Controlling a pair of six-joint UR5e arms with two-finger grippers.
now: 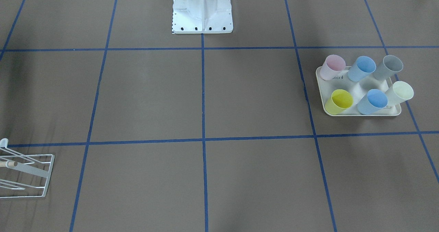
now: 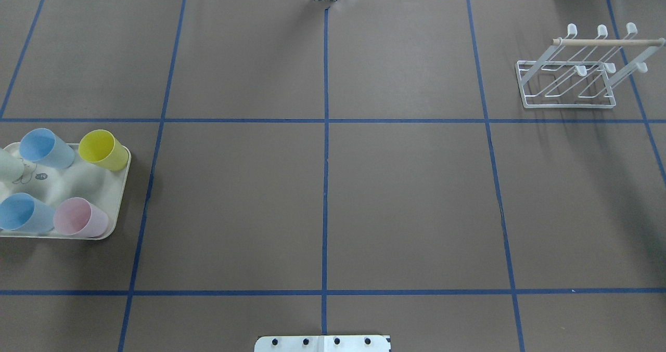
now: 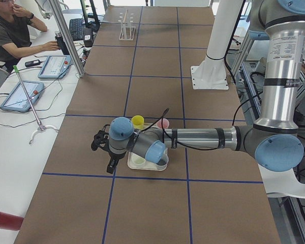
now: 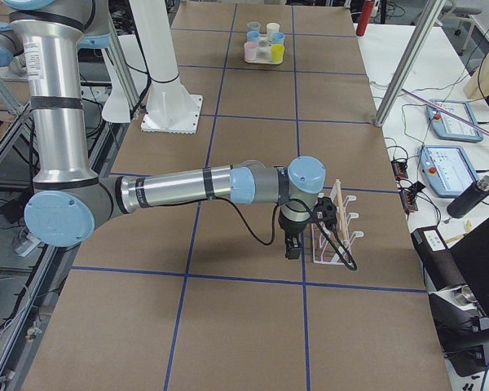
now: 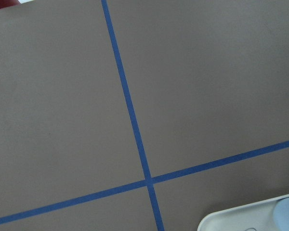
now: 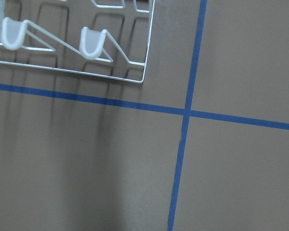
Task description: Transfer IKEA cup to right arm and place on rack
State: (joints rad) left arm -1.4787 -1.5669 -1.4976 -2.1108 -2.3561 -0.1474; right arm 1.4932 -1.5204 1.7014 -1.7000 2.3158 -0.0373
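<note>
Several pastel IKEA cups stand on a cream tray [image 1: 360, 113] [image 2: 112, 211]: pink [image 1: 333, 66], yellow [image 1: 339, 101], two blue ones, a grey one and a pale one. My left gripper [image 3: 103, 151] hovers just beside that tray, toward the table's outer edge. It shows only in the exterior left view, and it is open. The white wire rack [image 2: 572, 76] [image 1: 24, 172] stands empty at the far right corner. My right gripper [image 4: 293, 241] hangs close beside the rack [image 4: 336, 232]; it is open too. The right wrist view shows the rack's corner [image 6: 77, 43].
The robot's white pedestal [image 1: 202, 12] stands mid-table at my edge. A person [image 3: 10, 30] sits at a side desk with tablets [image 3: 53, 66]. A red bottle [image 3: 2, 219] lies beyond the left end. The left wrist view catches the tray's corner [image 5: 241, 216].
</note>
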